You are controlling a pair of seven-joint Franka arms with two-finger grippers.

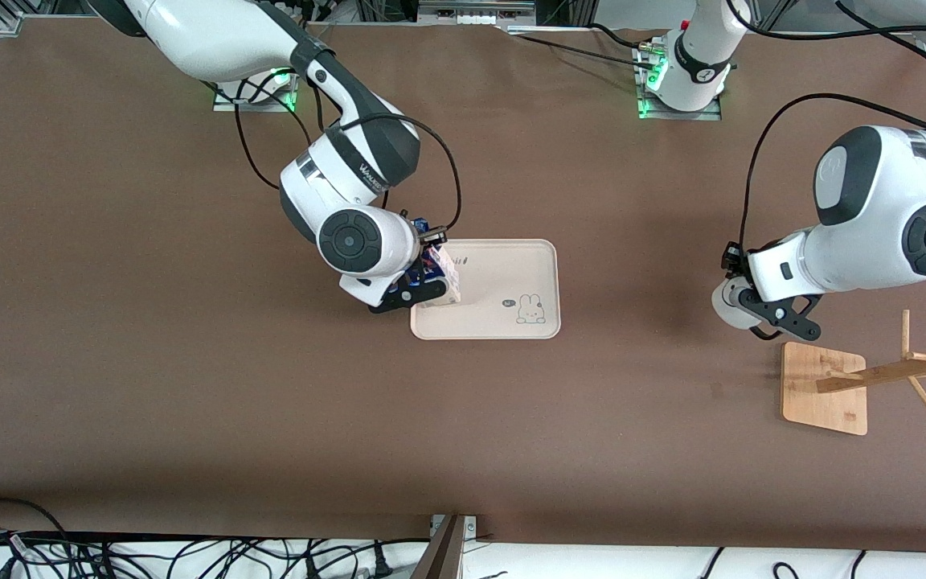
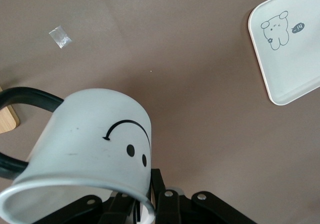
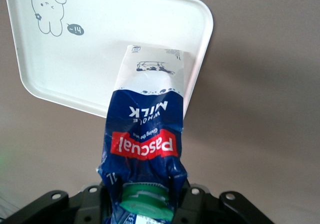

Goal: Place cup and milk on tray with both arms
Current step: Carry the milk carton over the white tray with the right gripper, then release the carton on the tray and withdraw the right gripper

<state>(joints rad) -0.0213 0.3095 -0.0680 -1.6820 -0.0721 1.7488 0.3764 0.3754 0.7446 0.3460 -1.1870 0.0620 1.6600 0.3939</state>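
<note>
Right claw (image 1: 421,277) clamps the milk (image 3: 146,134) upright, cap up, over the tray's (image 1: 511,273) edge. Left claw (image 1: 756,318) grips the cup (image 2: 92,139) — tilted, over bare counter (image 1: 190,402) beside the tray.

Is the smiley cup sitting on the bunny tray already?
No, the left gripper holds the cup up over bare table, apart from the tray, which shows no cup on it.

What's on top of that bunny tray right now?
Only the milk carton, held by the right gripper at the tray's edge. Its base is hidden, so contact is unclear. The bunny drawing is uncovered.
</note>
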